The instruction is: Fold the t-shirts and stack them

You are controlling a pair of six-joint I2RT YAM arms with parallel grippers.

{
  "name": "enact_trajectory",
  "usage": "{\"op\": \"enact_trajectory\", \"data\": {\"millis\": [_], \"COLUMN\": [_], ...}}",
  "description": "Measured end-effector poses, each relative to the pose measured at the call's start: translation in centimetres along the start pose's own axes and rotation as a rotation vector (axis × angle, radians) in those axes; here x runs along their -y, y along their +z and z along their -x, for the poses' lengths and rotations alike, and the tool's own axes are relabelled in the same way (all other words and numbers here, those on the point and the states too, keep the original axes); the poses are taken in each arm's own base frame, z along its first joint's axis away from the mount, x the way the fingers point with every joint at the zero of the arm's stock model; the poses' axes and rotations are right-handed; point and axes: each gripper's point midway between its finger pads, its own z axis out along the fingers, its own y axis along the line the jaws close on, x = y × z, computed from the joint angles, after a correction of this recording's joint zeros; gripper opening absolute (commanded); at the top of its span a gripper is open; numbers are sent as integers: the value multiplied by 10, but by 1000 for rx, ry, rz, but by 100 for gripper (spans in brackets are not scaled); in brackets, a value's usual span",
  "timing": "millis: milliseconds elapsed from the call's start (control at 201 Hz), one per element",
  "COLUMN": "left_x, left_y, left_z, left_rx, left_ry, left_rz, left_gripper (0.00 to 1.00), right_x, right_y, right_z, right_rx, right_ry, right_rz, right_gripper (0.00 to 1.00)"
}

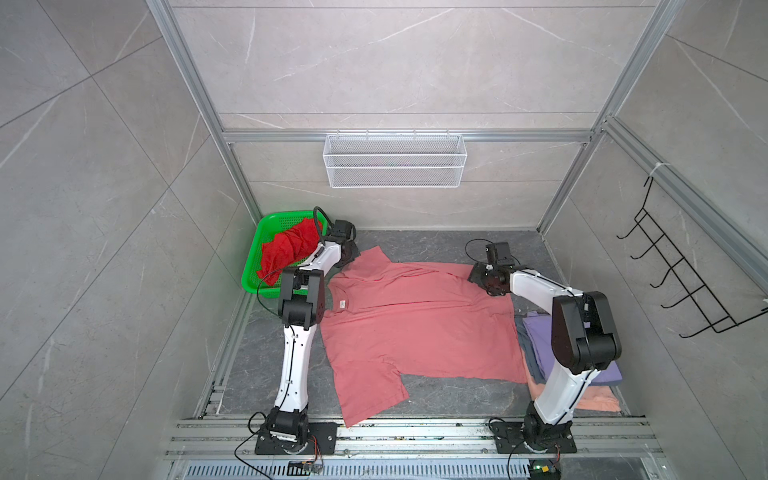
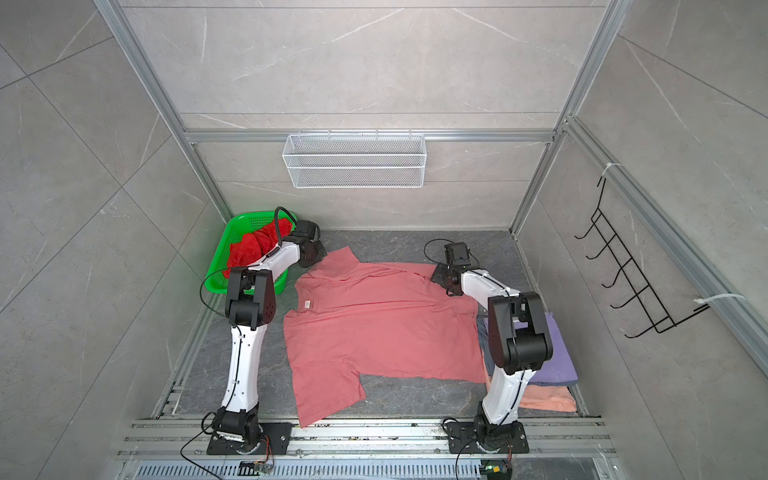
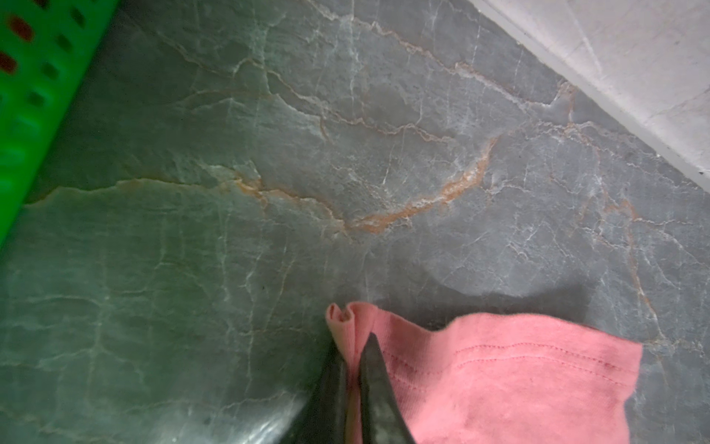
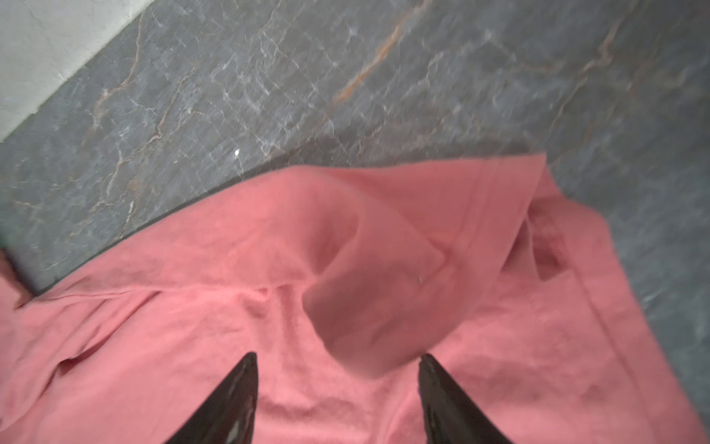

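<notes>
The basket [image 1: 249, 274] sits at the table's [image 1: 436, 245] far left corner with the red tee [image 1: 286, 251] heaped inside. Just right of it, the left gripper [image 3: 352, 340] is pressed together on the pink tee's [image 1: 415, 324] far sleeve. It pinches a bunched bit of the hem, and the rest of the sleeve lies to one side. In the left wrist view, bare stone runs from the pinch out to the basket wall and the back wall.

The pink tee lies spread across the middle, neck and label [image 1: 341, 304] toward the left arm and bottom hem toward the right. Its near sleeve reaches the front rail. There is open stone behind the tee up to the back wall. More shows in a strip beside the left arm and in a patch at the front between the near sleeve and the stack.

The right gripper [image 4: 338, 355] is spread wide, low over the tee's far hem corner, where the cloth is rumpled and turned over on itself. Whether its tips touch the cloth is unclear.

At far right, partly under the right arm, lie the folded lavender tee [image 1: 538, 340], grey-blue tee [image 1: 522, 338] and peach tee [image 1: 598, 401]. The pink hem meets their left edge.
</notes>
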Motion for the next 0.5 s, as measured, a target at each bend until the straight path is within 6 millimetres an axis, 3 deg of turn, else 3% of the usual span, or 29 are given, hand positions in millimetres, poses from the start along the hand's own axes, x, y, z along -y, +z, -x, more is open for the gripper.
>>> {"op": "enact_trajectory", "data": {"millis": [149, 349, 433, 498], "left_x": [1, -1, -2, -2], "left_y": [-3, -7, -7, -7], "left_z": [-3, -6, -8, -9], "left_rx": [-13, -22, -27, -28], "left_ry": [1, 2, 3, 5], "left_rz": [-11, -9, -9, -9], "left_gripper": [3, 3, 3, 3], "right_x": [-1, -8, -5, -2], "right_y": [9, 12, 14, 16], "right_z": [-12, -1, 6, 12], "right_rx": [-8, 54, 78, 97], "right_ry": [131, 250, 283, 305], "right_rz": [59, 145, 156, 162], "right_gripper": [68, 66, 62, 52]}}
